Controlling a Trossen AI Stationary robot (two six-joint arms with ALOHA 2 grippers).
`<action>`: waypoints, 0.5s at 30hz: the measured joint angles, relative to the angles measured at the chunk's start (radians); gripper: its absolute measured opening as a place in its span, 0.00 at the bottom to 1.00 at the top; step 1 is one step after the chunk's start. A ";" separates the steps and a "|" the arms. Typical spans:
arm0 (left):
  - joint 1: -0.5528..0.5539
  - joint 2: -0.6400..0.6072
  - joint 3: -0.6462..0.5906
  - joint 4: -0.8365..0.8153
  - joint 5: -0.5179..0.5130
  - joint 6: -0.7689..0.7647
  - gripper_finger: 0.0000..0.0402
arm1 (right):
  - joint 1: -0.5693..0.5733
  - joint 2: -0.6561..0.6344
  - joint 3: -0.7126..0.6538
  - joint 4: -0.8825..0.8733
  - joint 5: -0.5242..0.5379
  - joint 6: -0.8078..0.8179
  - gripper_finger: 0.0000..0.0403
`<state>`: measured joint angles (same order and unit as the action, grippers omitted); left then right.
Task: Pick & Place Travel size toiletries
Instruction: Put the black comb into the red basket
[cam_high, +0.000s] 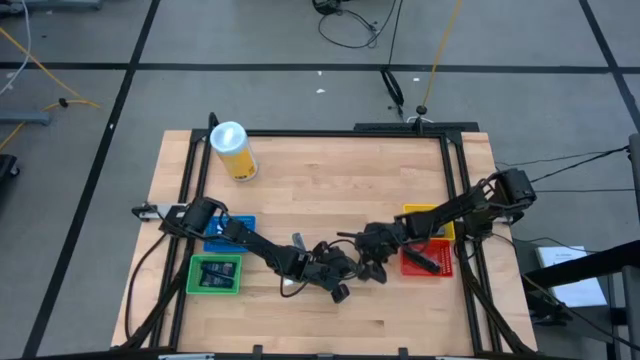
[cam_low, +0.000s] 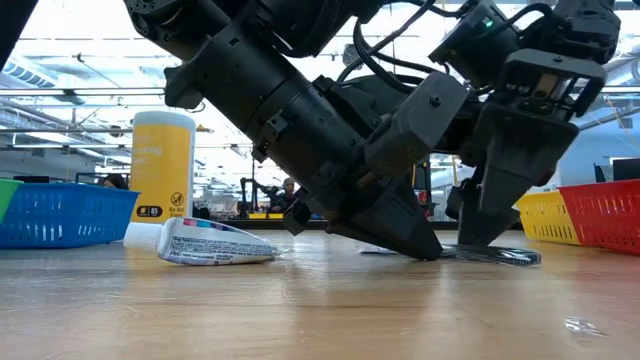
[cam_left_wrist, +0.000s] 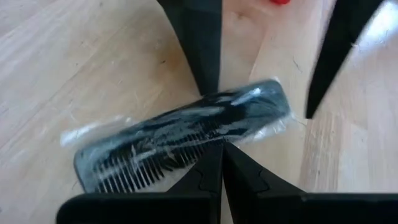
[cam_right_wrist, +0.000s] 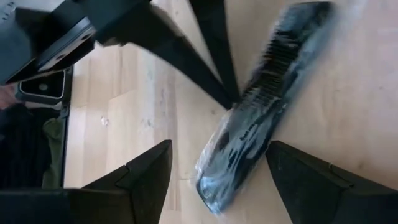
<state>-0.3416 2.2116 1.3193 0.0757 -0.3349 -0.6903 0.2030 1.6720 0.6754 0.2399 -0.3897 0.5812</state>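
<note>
A black comb in a clear wrapper (cam_left_wrist: 186, 134) lies flat on the wooden table near its middle. My left gripper (cam_left_wrist: 221, 155) is shut, with its tips at the comb's toothed long edge; in the low view it slants down to the table (cam_low: 425, 250). My right gripper (cam_right_wrist: 219, 144) is open, one finger on each side of the comb (cam_right_wrist: 261, 118) near one end. A white toothpaste tube (cam_low: 215, 243) lies on its side on the table, left of both grippers in the low view. The other small toiletries are not clearly seen. My left gripper touches the wrapped comb with its shut fingertips (cam_left_wrist: 214, 163) at the toothed long edge (cam_left_wrist: 205, 149), about halfway along. The fingers come slanting down and stand across the comb, which lies flat on the table. My right gripper stands astride the comb's end (cam_right_wrist: 224, 180); whether its fingers touch, I cannot tell.
Blue bin (cam_high: 232, 230) and green bin (cam_high: 214, 274) sit at the table's left; yellow bin (cam_high: 432, 214) and red bin (cam_high: 428, 260) at its right. A yellow cylinder with a white lid (cam_high: 233, 150) stands toward the far left. The two arms nearly meet mid-table.
</note>
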 joint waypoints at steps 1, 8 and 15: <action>0.000 0.000 0.000 0.000 -0.001 0.000 0.05 | 0.002 0.001 0.000 0.016 0.000 0.000 0.64; -0.014 0.002 -0.001 0.013 -0.022 -0.001 0.05 | 0.024 0.001 -0.006 0.035 0.078 0.026 0.64; -0.026 0.056 0.000 0.123 -0.029 -0.004 0.05 | 0.046 0.001 -0.031 0.103 0.140 -0.039 0.64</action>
<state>-0.3679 2.2675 1.3195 0.1989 -0.3643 -0.6947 0.2486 1.6730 0.6449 0.3432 -0.2493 0.5418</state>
